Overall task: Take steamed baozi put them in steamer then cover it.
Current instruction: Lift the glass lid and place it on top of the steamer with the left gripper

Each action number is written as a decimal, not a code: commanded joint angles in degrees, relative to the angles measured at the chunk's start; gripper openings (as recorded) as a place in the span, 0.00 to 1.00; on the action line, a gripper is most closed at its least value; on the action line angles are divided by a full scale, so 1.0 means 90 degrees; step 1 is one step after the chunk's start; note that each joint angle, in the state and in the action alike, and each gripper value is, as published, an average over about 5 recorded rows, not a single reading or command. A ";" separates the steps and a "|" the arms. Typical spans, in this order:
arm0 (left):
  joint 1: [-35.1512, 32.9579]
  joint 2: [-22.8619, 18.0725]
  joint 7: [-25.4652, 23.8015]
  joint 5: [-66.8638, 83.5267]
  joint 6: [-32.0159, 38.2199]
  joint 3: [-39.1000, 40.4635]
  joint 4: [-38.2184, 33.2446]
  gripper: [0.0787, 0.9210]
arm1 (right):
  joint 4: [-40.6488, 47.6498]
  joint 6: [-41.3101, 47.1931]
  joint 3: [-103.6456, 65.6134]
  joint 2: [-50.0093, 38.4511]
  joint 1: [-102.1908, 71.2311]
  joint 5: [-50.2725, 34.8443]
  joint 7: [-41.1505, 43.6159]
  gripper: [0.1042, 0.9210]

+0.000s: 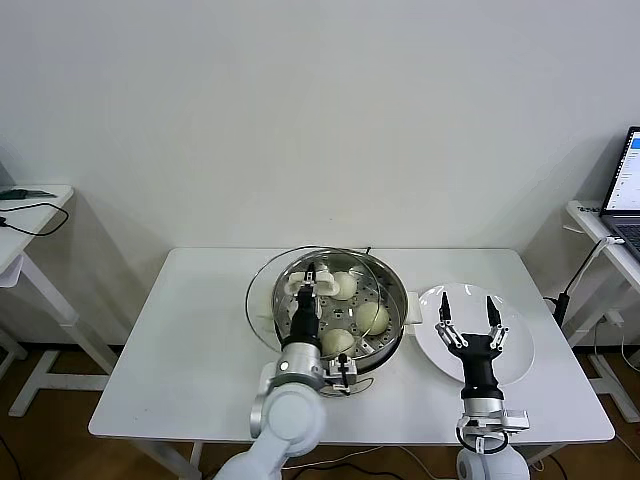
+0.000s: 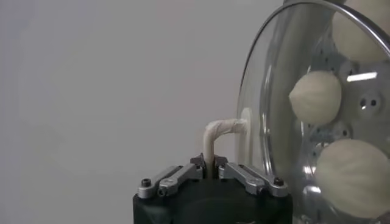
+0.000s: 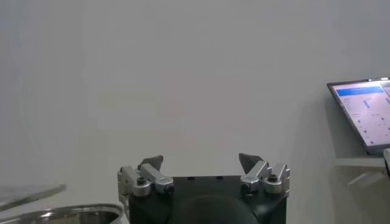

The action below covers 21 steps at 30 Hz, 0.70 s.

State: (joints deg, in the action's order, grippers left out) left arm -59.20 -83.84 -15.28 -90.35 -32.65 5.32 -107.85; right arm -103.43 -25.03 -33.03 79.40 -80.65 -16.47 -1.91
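1. The left gripper (image 1: 311, 280) has its fingers (image 2: 210, 163) pinched on the white handle (image 2: 222, 135) of the glass lid (image 1: 262, 290), at the centre of the head view.
2. The lid is held above the steamer (image 1: 392, 305), shifted toward frame left, its left edge overhanging the pot rim.
3. Through the glass in the left wrist view, baozi (image 2: 315, 97) lie on the perforated tray.
4. In the head view three baozi show clearly: one at the back (image 1: 345, 285), one at the right (image 1: 372, 318), one at the front (image 1: 338, 343).
5. The right gripper (image 1: 468, 314) hovers over the white plate (image 1: 516, 356) at lower right, fingers (image 1: 442, 311) spread wide and holding nothing.
6. Steamer and plate stand near each other on the white bench (image 1: 190, 340).
7. A laptop (image 1: 626, 190) sits at the right edge.
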 commanded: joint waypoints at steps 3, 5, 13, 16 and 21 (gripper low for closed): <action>0.0107 -0.0726 -0.0017 -0.0583 0.0072 -0.0021 0.0679 0.13 | 0.0027 -0.0016 0.0023 0.0018 -0.0010 0.0095 -0.0012 0.88; 0.0131 -0.0803 -0.0012 -0.0627 0.0080 -0.0061 0.0747 0.13 | 0.0041 -0.0019 0.0021 0.0010 -0.0010 0.0095 -0.0012 0.88; 0.0179 -0.1002 0.0034 -0.0730 0.0115 -0.0090 0.0900 0.13 | 0.0059 -0.0020 0.0026 0.0014 -0.0018 0.0125 -0.0015 0.88; 0.0169 -0.1074 0.0064 -0.0789 0.0142 -0.0089 0.0946 0.13 | 0.0071 -0.0023 0.0035 0.0019 -0.0022 0.0146 -0.0015 0.88; 0.0156 -0.1195 0.0077 -0.0879 0.0164 -0.0075 0.0944 0.13 | 0.0091 -0.0026 0.0064 0.0030 -0.0019 0.0173 -0.0018 0.88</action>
State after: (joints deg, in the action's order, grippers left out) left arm -57.81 -92.10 -14.75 -96.62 -31.34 4.56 -100.57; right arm -102.71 -25.23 -32.59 79.58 -80.86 -15.13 -2.02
